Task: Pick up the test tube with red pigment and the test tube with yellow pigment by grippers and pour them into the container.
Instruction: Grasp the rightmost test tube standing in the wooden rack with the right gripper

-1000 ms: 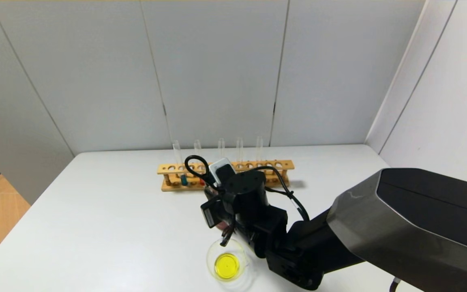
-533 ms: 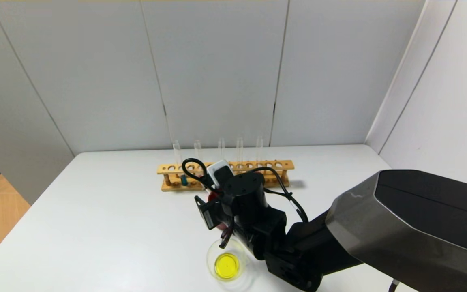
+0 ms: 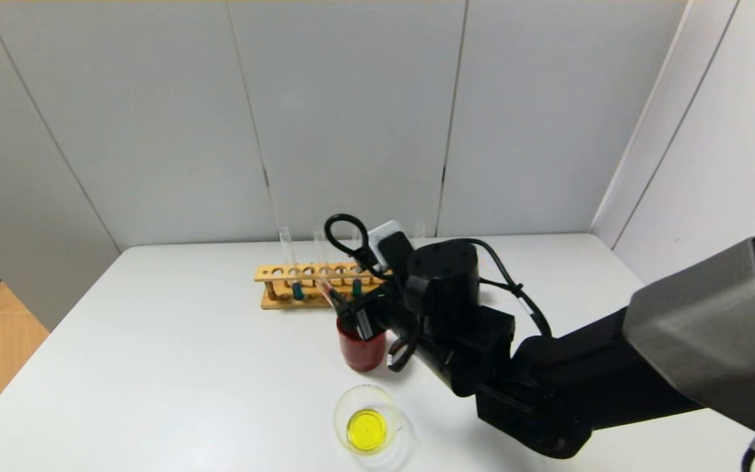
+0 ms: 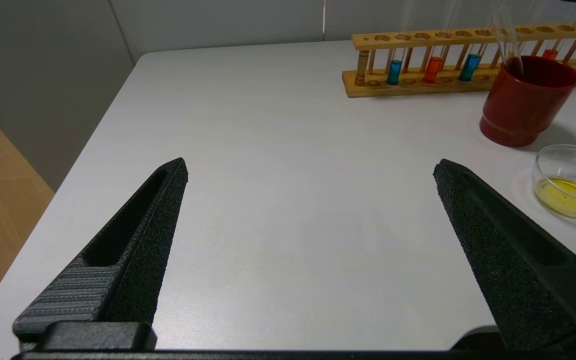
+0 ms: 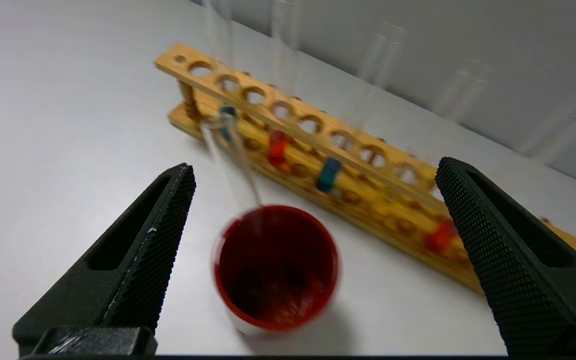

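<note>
My right gripper [image 3: 353,319] is open and empty just above the dark red cup [image 3: 362,352], whose mouth shows between its jaws in the right wrist view [image 5: 275,265]. An empty clear tube [image 5: 233,160] leans in that cup. The container [image 3: 367,425], a low glass cup, holds yellow liquid near the table's front; it also shows in the left wrist view [image 4: 570,182]. A test tube with red pigment [image 4: 433,70] stands in the wooden rack [image 3: 286,272], and shows in the right wrist view [image 5: 277,147]. A tube with yellow liquid stands there too. My left gripper [image 4: 310,162] is open over bare table.
The rack [image 4: 448,85] runs along the back of the white table [image 3: 174,367] and also holds teal tubes [image 4: 394,72] and a second red tube [image 5: 440,235]. My right arm [image 3: 580,387] crosses the front right of the table.
My right gripper has risen and swung back and to the right, uncovering the red cup. The container has not moved.
</note>
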Controlling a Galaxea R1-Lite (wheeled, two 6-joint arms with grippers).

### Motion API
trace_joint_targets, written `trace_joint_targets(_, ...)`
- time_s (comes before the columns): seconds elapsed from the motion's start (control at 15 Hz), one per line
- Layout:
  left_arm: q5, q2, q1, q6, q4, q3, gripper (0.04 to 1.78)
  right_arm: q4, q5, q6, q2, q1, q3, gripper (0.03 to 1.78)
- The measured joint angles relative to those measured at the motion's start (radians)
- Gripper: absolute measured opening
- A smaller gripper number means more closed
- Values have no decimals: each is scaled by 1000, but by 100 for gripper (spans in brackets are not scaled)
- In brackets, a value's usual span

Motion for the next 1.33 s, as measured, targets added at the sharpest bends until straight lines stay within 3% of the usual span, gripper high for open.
trace_joint_targets(0.2, 0, 0, 0, 0, 0, 0, 174, -17, -24, 18, -87, -67, 150, 175)
trace_joint_targets(0.53, 0, 0, 0, 0, 0, 0, 174, -252, -36, 73, -127, -192, 331, 175)
trace_joint_targets(0.67, 0, 0, 0, 0, 0, 0, 174, -282, -33, 92, -104, -223, 344, 175)
trace_joint_targets(0.87, 0, 0, 0, 0, 0, 0, 174, -282, -20, 92, -41, -254, 305, 175)
trace_joint_targets(1.13, 0, 0, 0, 0, 0, 0, 174, -268, 9, 77, 77, -273, 128, 175)
trace_joint_targets(1.33, 0, 0, 0, 0, 0, 0, 174, -203, 34, 69, 154, -285, 4, 175)
